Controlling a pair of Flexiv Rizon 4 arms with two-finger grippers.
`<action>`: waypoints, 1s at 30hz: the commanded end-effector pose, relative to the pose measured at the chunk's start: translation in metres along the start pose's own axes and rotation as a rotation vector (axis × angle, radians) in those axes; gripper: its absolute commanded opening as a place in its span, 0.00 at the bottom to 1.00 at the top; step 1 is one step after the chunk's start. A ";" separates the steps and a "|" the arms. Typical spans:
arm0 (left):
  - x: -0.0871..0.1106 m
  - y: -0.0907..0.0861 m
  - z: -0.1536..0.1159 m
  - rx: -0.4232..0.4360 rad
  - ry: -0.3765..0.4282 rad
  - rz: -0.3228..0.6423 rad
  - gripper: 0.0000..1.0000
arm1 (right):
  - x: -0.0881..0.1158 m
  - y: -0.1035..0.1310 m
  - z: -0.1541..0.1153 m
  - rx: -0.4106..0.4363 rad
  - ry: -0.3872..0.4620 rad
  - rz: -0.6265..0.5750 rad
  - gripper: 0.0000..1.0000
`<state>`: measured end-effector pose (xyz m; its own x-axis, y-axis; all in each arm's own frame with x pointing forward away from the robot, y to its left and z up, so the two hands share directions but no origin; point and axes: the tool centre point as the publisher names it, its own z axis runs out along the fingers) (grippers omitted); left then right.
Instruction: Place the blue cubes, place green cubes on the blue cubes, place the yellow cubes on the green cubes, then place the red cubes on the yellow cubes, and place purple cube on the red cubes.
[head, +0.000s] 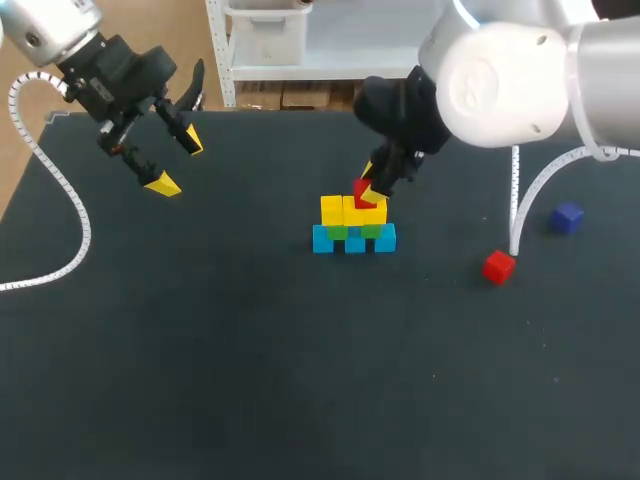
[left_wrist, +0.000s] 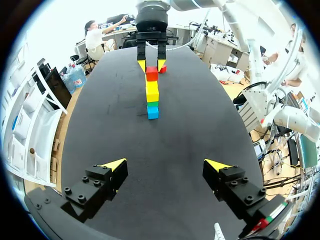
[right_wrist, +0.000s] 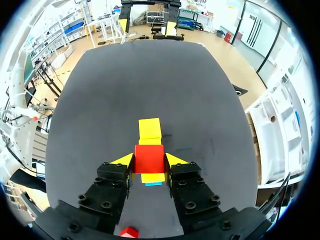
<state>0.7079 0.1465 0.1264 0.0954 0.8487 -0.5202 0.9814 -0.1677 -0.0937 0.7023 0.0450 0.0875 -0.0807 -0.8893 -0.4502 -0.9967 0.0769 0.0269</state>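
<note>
Stack mid-table: blue cubes (head: 322, 240) are forming the base row, green cubes (head: 371, 231) are sitting on them, and yellow cubes (head: 332, 210) are sitting on the green. My right pincer (right_wrist: 149, 162) is clamping a red cube (left_wrist: 152, 73) from both sides, holding it directly over the yellow layer. My left pincer (left_wrist: 166, 165) is hanging released, fingers wide, well apart from the stack over the dark table (head: 250, 380). A second red cube (head: 498, 266) and a bluish-purple cube (head: 567, 217) are lying loose off to my right, with my right arm's white cable (head: 515, 200) hanging between them.

Matt table (head: 250, 380), smooth red cube (right_wrist: 149, 158)
</note>
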 end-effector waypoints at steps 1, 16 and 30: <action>0.000 0.000 0.000 0.000 0.001 0.002 1.00 | 0.000 -0.001 0.000 -0.004 -0.001 0.002 0.18; 0.000 0.000 0.000 0.000 0.001 0.002 1.00 | 0.000 -0.002 0.000 -0.009 -0.001 0.004 0.45; 0.000 0.000 0.000 0.000 0.001 0.002 1.00 | -0.001 -0.005 -0.002 -0.008 -0.005 0.004 1.00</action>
<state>0.7079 0.1465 0.1264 0.0954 0.8487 -0.5202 0.9814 -0.1677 -0.0937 0.7050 0.0452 0.0888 -0.0854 -0.8876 -0.4527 -0.9963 0.0793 0.0323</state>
